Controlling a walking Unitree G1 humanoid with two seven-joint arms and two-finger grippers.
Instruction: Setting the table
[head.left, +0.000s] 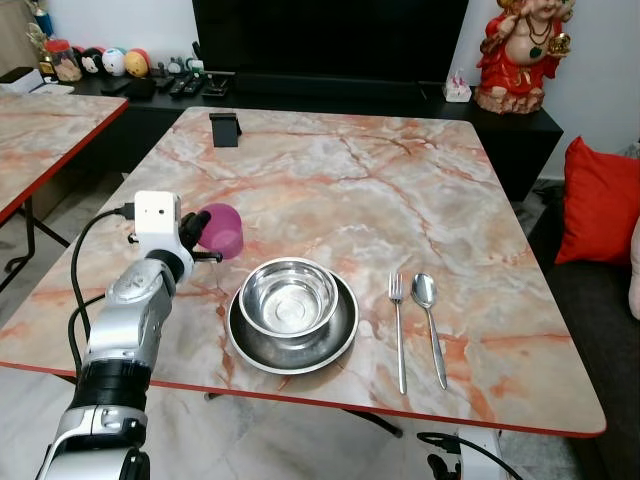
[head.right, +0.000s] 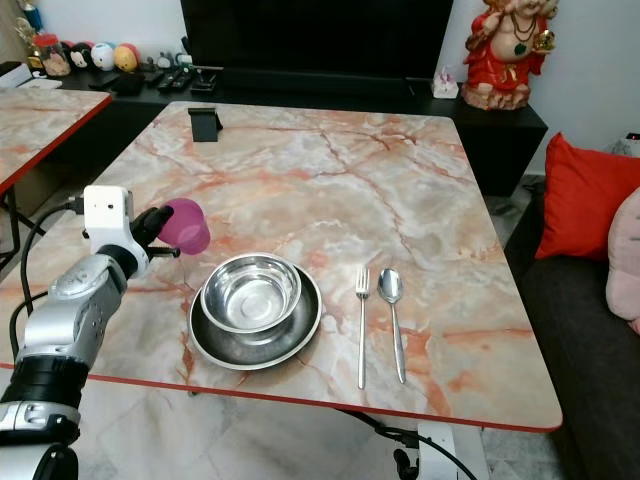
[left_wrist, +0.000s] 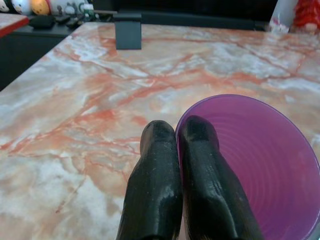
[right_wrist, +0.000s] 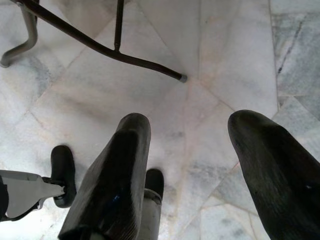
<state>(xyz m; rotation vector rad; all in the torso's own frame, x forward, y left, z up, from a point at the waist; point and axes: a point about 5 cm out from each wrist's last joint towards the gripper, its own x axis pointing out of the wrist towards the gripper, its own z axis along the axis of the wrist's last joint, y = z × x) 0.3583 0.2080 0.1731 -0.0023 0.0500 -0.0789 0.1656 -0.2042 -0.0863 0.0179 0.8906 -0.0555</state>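
- Fingers (left_wrist: 200, 165) of the left gripper (head.left: 192, 232) are pinching the near rim of a purple plastic cup (head.left: 222, 230), one finger inside and one outside, with no gap showing between them.
- Cup is sitting just left of and slightly behind a steel bowl (head.left: 289, 297) that is nesting in a steel plate (head.left: 340, 338); whether the cup's base is touching the tabletop cannot be told.
- It is translucent purple, ribbed inside, and its mouth is tilting toward the wrist camera.
- Marble table (head.left: 400, 190) is offering wide bare surface behind and to the left of the cup, up to a small black stand (head.left: 225, 129) near the far edge.
- Fork (head.left: 398, 330) and spoon (head.left: 430, 325) are lying side by side right of the plate, near the red-trimmed front edge.
- Right gripper (right_wrist: 200, 165) is hanging below the table over the marble floor (right_wrist: 165, 75), its fingers spreading wide apart.
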